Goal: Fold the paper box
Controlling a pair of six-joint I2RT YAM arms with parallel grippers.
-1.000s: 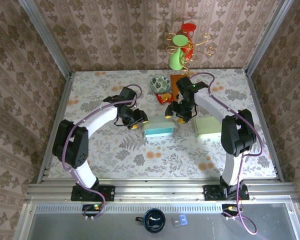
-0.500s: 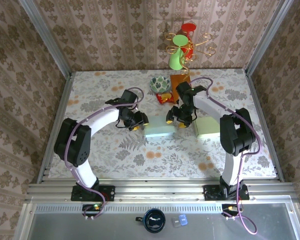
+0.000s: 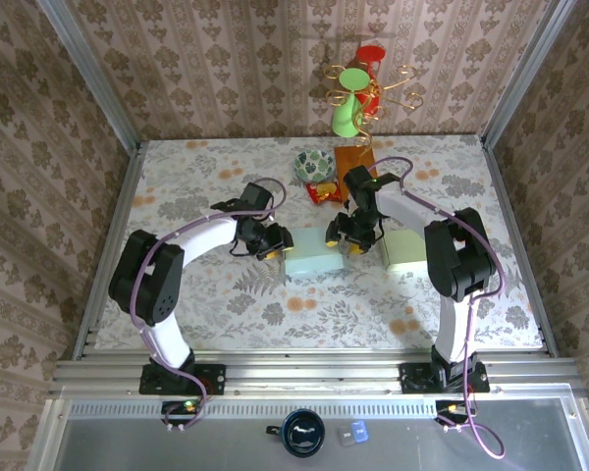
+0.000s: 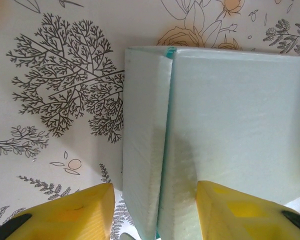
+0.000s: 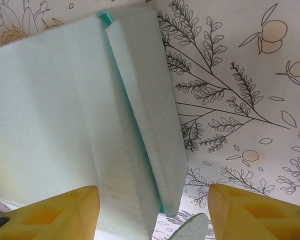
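The paper box (image 3: 312, 261) is pale teal and lies flat in the middle of the floral table. My left gripper (image 3: 274, 243) is at its left end and my right gripper (image 3: 348, 236) at its right end. In the left wrist view the yellow fingers (image 4: 70, 215) straddle the box's (image 4: 230, 115) folded end wall; the left gripper (image 4: 152, 202) is open, with a small gap on the outer side. In the right wrist view the box's (image 5: 40, 110) end flap (image 5: 155, 115) stands loose between the fingers (image 5: 260, 212); the right gripper (image 5: 154, 202) is open, its outer finger well clear.
A pale green box (image 3: 408, 250) lies just right of the right gripper. Behind are a patterned bowl (image 3: 314, 164), a red packet (image 3: 322, 191) and a brown card (image 3: 352, 159). A green cup on a wire stand (image 3: 348, 108) is at the back wall.
Both grippers have moved down over the ends of the box. The left jaws have narrowed a little around the end wall.
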